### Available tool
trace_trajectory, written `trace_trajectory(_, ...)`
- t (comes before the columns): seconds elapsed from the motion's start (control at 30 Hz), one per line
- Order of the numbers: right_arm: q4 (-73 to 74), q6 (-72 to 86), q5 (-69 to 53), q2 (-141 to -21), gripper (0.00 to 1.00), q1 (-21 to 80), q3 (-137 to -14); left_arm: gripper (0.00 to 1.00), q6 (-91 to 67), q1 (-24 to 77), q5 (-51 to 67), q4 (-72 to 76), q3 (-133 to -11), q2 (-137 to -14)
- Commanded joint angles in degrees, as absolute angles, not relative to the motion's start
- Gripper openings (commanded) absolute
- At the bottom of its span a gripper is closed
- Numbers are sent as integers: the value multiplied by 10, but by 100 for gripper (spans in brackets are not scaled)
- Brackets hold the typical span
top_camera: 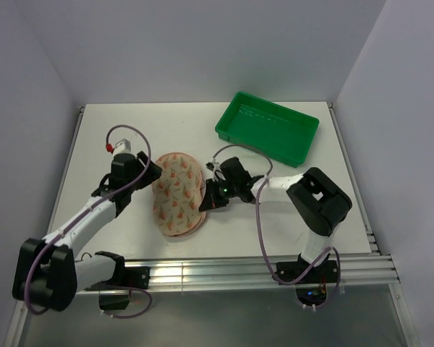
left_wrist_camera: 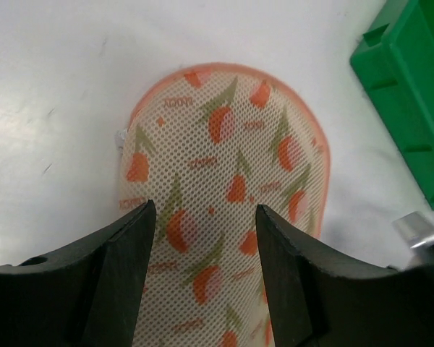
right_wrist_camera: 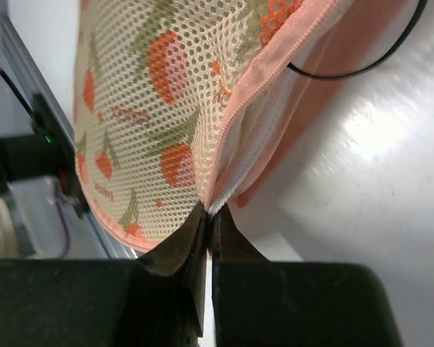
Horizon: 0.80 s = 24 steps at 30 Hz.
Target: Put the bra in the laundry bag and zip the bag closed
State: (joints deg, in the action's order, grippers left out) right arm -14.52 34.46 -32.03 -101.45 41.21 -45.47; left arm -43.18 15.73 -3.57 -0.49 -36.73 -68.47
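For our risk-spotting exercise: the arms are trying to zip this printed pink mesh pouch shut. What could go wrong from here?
1. The right gripper pinches only the rim's edge of the peach-pink printed mesh laundry bag; it may slip off.
2. The left gripper stands open over the bag, not holding it, so the bag may slide.
3. A thin black loop, perhaps a strap, lies by the rim and could snag.

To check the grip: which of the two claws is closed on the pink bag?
The right claw: its jaws are shut on the zip rim of the bag. The left claw has its jaws apart.
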Motion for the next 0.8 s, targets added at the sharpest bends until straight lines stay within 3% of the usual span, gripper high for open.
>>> trace_trajectory(0.0, 74, 150, -372, -990, 3, 395, -518, 64, -446, 157, -76, -24, -317, -605)
trace_trajectory(0.07, 109, 123, -346, -1000, 19, 363, -554, 69, -450, 157, -87, -33, -288, -578)
trace_trajectory(0.1, 126, 128, -311, -1000, 39, 341, -573, 69, -451, 157, -91, -43, -280, -560)
trace_trajectory(0.13, 135, 128, -288, -999, 50, 341, -584, 69, -453, 157, -91, -47, -277, -554)
trace_trajectory(0.23, 141, 161, -180, -966, 76, 317, -618, 71, -463, 157, -91, -41, -265, -544)
trace_trajectory(0.37, 48, 228, -133, -867, 82, 324, -585, 72, -483, 133, -35, -11, -268, -564)
trace_trajectory(0.47, -38, 296, -138, -797, 82, 352, -453, 72, -475, 117, -76, 5, -269, -587)
trace_trajectory(0.57, -115, 372, -138, -747, 82, 385, -345, 71, -486, 91, -39, 77, -250, -614)
trace_trajectory(0.67, -193, 443, -131, -723, 83, 438, -276, 70, -486, 91, -12, 154, -233, -646)
trace_trajectory(0.77, -240, 479, -127, -738, 93, 476, -255, 70, -476, 91, -11, 191, -229, -664)
